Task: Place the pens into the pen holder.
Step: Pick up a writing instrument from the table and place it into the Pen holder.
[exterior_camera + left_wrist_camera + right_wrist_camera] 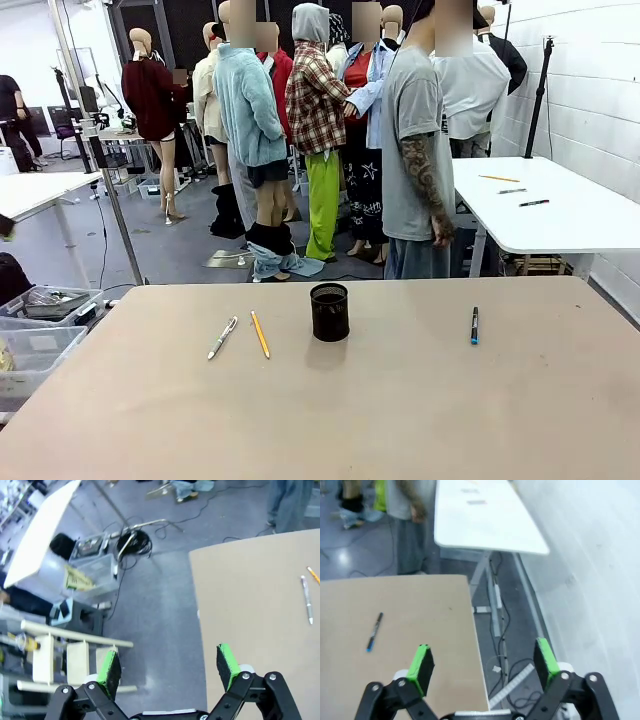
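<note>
The silver pen [222, 337], yellow pencil [260, 334] and blue-tipped pen [474, 325] all lie outside the pen holder [329, 311]. The left gripper [169, 664] and right gripper [482, 662] stand spread, empty.

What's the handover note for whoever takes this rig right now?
Left gripper: open, empty, hanging over the left edge of the table.
Right gripper: open, empty, hanging over the table's right edge.
Pen holder: upright mid-table, nothing sticking out of it.
Silver pen and yellow pencil: flat on the table left of the holder, close together but apart.
Dark pen with a blue tip: flat, right of the holder.
Done: nothing yet. Left: all three into the holder.
</note>
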Available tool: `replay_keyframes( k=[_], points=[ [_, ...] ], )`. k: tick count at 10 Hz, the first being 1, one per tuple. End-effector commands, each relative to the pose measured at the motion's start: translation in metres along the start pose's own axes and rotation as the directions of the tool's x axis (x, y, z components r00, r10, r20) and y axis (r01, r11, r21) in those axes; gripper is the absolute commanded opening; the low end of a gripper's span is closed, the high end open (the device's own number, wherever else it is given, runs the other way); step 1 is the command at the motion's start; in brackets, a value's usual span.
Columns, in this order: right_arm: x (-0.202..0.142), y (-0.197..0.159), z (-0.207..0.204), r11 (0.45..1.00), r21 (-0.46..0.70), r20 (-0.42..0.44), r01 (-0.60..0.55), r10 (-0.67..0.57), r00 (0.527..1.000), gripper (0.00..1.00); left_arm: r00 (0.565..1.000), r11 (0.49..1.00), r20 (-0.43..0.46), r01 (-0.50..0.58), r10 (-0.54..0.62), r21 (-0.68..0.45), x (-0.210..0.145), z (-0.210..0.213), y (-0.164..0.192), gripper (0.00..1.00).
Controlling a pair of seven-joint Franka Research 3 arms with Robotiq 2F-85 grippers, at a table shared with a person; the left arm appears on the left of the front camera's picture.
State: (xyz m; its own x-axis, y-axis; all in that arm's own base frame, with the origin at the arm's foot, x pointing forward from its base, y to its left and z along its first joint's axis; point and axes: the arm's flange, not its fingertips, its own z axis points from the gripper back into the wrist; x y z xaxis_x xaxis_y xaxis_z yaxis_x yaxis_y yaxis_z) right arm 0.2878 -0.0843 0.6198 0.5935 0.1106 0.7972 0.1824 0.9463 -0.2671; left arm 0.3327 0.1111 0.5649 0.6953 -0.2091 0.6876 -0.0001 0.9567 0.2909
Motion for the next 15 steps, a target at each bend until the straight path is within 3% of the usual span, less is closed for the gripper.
replay_keyframes(
  k=[1, 2, 3, 5, 6, 10, 12, 13, 15],
  points=[
    [-0.156, 0.036, -0.007, 0.999, 0.007, -0.006, 0.048, -0.048, 0.999, 1.00, 1.000, 0.998, -0.025, -0.015, 0.014, -0.062, -0.109, -0.016, -0.039, 1.00],
    [-0.146, 0.046, -0.020, 0.999, 0.054, -0.015, 0.005, -0.004, 1.000, 1.00, 0.999, 0.994, -0.047, 0.003, -0.008, -0.106, -0.102, -0.037, -0.042, 1.00],
    [-0.124, 0.060, -0.030, 0.993, 0.096, 0.000, -0.062, 0.062, 0.998, 1.00, 0.999, 1.000, -0.025, -0.029, 0.029, -0.010, -0.010, -0.002, 0.012, 1.00],
    [-0.058, 0.123, -0.080, 0.948, 0.227, -0.030, -0.224, 0.237, 0.971, 1.00, 0.999, 1.000, -0.025, -0.029, 0.029, -0.010, -0.010, -0.002, 0.012, 1.00],
    [-0.032, 0.153, -0.110, 0.946, 0.199, -0.119, -0.258, 0.284, 0.951, 1.00, 0.999, 1.000, -0.025, -0.029, 0.029, -0.010, -0.010, -0.002, 0.012, 1.00],
    [-0.005, 0.263, -0.188, 0.905, 0.305, -0.302, -0.297, 0.388, 0.871, 1.00, 0.999, 1.000, -0.025, -0.029, 0.029, -0.010, -0.010, -0.002, 0.012, 1.00],
    [-0.008, 0.276, -0.207, 0.918, 0.310, -0.374, -0.248, 0.358, 0.855, 1.00, 0.999, 1.000, -0.025, -0.029, 0.029, -0.010, -0.010, -0.002, 0.012, 1.00],
    [-0.021, 0.261, -0.191, 0.892, 0.347, -0.292, -0.289, 0.396, 0.871, 1.00, 0.999, 1.000, -0.025, -0.029, 0.029, -0.010, -0.010, -0.002, 0.012, 1.00],
    [-0.021, 0.261, -0.191, 0.892, 0.347, -0.292, -0.289, 0.396, 0.871, 1.00, 0.999, 1.000, -0.025, -0.029, 0.029, -0.010, -0.010, -0.002, 0.012, 1.00]
  ],
)
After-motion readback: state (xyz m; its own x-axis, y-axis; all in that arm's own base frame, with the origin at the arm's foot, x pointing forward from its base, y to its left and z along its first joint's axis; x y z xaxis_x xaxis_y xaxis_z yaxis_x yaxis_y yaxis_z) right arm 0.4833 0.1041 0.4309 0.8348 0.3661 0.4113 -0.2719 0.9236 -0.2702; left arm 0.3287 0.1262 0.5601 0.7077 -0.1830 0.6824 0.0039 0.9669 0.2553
